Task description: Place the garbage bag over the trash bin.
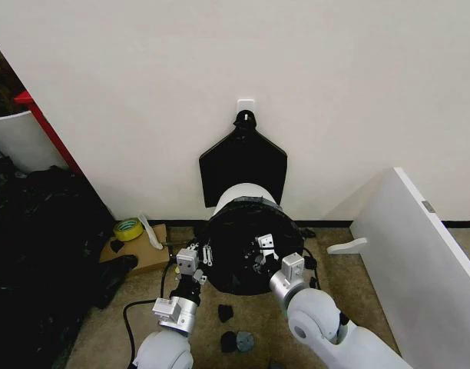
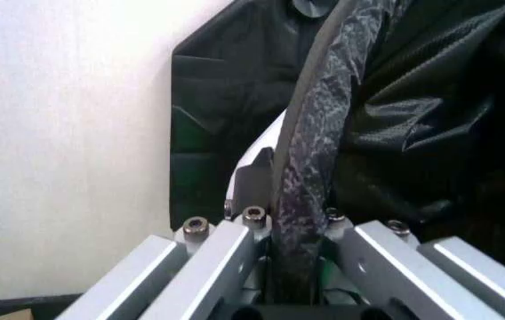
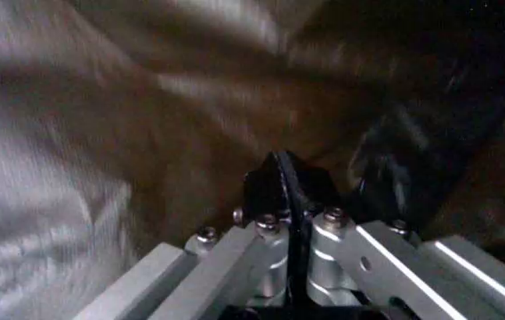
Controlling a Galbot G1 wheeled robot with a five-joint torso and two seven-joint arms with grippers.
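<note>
1. Head view: the trash bin (image 1: pixel 240 195) sits on the floor against the white wall, and the garbage bag (image 1: pixel 239 238) is draped across its mouth, glossy black and bunched, with a strip of white bin wall showing at the far side. The left gripper (image 1: pixel 205 254) is at the bag's left edge, the right gripper (image 1: pixel 263 247) is over the bag's middle-right, both arms reaching in from below. Behind the bin a flat fan-shaped black bundle (image 1: pixel 243 163) hangs from a white wall hook (image 1: pixel 246 105). Off to the left, a roll of yellow tape (image 1: pixel 128 228) lies on a cardboard piece (image 1: pixel 143 250), and a black cable (image 1: pixel 147 306) loops across the carpet. A white panel (image 1: pixel 408 254) leans on the right.

2. Left wrist view: the left gripper (image 2: pixel 290 230) has its fingers pinched on a fold of the garbage bag (image 2: pixel 315 133), which rises as a tight crinkled ridge from between them. A sliver of the white trash bin (image 2: pixel 262 150) shows just beside that fold, the black bundle (image 2: pixel 226 73) beyond it against the wall.

3. Right wrist view: the right gripper (image 3: pixel 286 177) has its black fingertips pressed together, a thin edge of film seemingly caught between them. Blurred folds of the garbage bag (image 3: pixel 146 133) lie all around it.
</note>
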